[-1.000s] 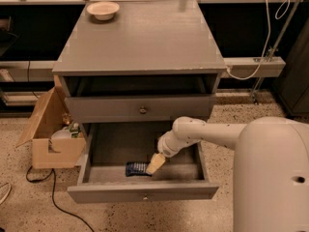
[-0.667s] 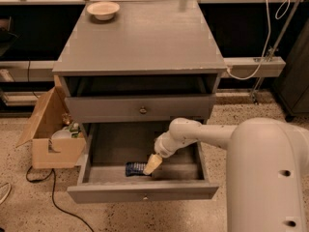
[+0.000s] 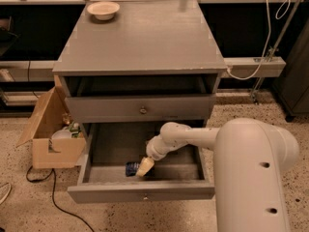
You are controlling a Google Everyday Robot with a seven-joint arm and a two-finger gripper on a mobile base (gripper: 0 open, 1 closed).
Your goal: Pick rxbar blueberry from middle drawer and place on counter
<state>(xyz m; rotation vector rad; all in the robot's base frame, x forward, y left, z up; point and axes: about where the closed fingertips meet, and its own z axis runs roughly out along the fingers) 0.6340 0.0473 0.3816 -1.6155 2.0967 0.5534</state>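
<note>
Grey middle drawer [image 3: 113, 144]: rxbar blueberry [image 3: 131, 168] crosswise, left-right, pincer [image 3: 144, 167] over right end.

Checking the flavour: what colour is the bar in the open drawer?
The bar is dark navy blue, camera view; the gripper is at one end.

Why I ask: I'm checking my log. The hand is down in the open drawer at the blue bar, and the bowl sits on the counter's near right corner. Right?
Not quite. The camera view shows the bowl at the far left corner of the counter, not near right. The rest holds: the hand is down in the open middle drawer at the rxbar blueberry.
</note>
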